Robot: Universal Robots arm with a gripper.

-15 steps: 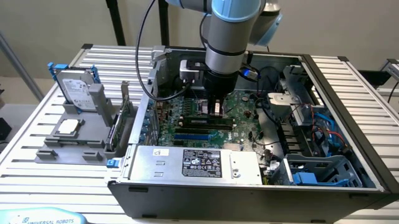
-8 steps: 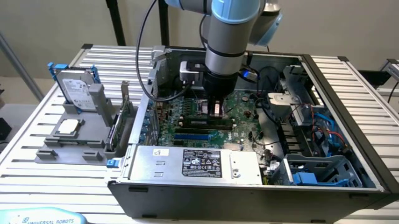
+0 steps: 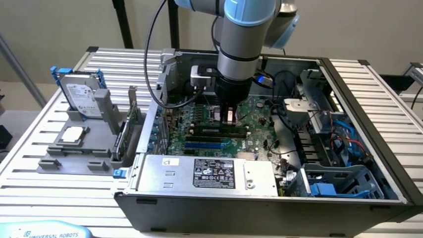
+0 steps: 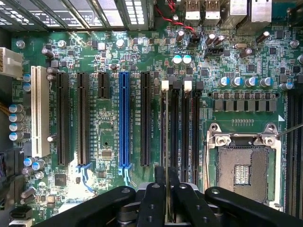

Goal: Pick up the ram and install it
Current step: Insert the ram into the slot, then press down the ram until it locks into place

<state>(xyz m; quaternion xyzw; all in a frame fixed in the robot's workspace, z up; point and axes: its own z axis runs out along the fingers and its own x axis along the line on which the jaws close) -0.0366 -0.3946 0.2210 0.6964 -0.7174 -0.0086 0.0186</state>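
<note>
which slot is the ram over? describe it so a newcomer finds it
Inside the open PC case, find the green motherboard and its empty CPU socket. Beside it run dark memory slots; the ram, edge-on in the gripper, lines up with the white-latched one farthest from the socket.

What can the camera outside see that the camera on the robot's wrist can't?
Exterior view alone: the whole computer case, the silver power supply, and a grey stand with a hard drive beside the case. Wrist view alone: the white slot and the open processor socket. Both: the green motherboard, and the hand shut on the ram over the memory slots.
</note>
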